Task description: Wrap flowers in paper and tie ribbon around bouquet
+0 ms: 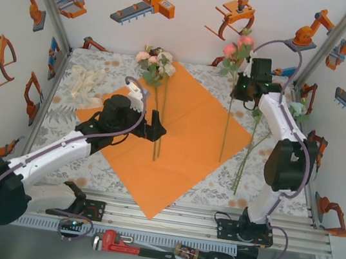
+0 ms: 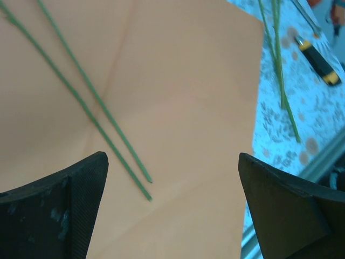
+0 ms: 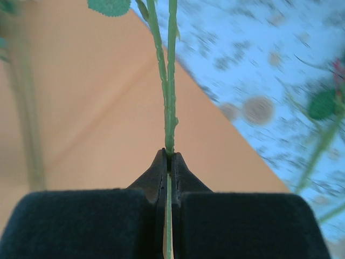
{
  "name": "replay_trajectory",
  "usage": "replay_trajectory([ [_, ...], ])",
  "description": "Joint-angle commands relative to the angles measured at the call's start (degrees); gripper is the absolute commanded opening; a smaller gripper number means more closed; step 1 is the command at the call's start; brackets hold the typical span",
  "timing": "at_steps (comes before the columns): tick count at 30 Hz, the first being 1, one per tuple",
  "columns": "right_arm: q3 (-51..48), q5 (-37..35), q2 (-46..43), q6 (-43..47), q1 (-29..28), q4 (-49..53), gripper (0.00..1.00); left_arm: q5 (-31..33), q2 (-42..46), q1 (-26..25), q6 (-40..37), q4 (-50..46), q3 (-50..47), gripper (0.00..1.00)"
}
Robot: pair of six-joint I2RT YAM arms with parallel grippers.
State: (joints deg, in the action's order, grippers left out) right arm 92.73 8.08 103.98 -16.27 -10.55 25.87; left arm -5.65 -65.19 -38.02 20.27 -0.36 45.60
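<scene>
The right claw [image 3: 168, 157] is clamped on a rose stem [image 3: 171, 102], fingers pressed together with just that thin green stalk between them. From above, the stem stands upright at the right corner of the orange paper [image 1: 191, 139], its pink blooms [image 1: 230, 49] up high. I can't tell whether its lower end touches the sheet.

The left claw [image 1: 154, 127] hangs over the middle of the paper, fingers wide apart, nothing in it. Its wrist view catches two bare stems [image 2: 102, 116] lying flat on the sheet. They run up to the pale flowers [image 1: 157, 62] at the paper's far corner.

On the right, loose stems [image 1: 248, 150] lie on the table [image 1: 216, 188], off the paper. The ribbon [image 1: 85, 84] sits bunched at the far left.
</scene>
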Motion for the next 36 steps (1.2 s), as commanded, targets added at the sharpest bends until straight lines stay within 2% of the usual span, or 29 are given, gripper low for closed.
replay_trajectory([
  [1,0.88,3.55,3.17,-11.98,-5.08,-6.15,0.00,10.75,2.26,1.67,3.07,-3.00,-1.48,0.99],
  [4,7.10,2.73,9.52,-14.89,-10.66,-7.92,0.00,11.63,3.26,3.29,4.99,-4.99,-1.83,0.99],
  [9,29.01,2.89,27.34,-13.34,-17.17,-1.85,0.00,11.19,6.11,4.51,5.85,-6.43,-3.53,0.99],
  [12,42.47,3.84,38.00,-13.54,-18.44,3.63,0.00,11.10,8.23,5.13,6.09,-7.08,-4.61,0.99],
  [15,51.08,4.78,44.68,-14.59,-18.87,8.13,0.00,11.18,9.94,5.58,6.33,-7.25,-5.71,0.99],
  [19,47.20,6.79,44.85,-17.75,-19.24,5.43,0.00,11.28,10.39,6.24,6.47,-6.68,-6.48,0.99],
  [22,43.19,6.31,43.67,-18.45,-19.43,4.63,0.04,10.30,9.45,6.55,6.71,-6.14,-6.14,0.99],
  [26,37.49,5.28,40.84,-18.84,-19.46,3.14,0.16,8.91,8.08,6.55,7.40,-5.33,-6.05,0.99],
  [32,35.58,6.25,37.20,-18.49,-19.43,3.56,0.27,8.17,7.71,6.55,7.77,-4.89,-5.97,0.99],
  [36,35.37,3.96,33.12,-15.91,-19.44,6.04,0.37,8.09,7.62,6.60,7.77,-5.14,-5.79,0.99],
])
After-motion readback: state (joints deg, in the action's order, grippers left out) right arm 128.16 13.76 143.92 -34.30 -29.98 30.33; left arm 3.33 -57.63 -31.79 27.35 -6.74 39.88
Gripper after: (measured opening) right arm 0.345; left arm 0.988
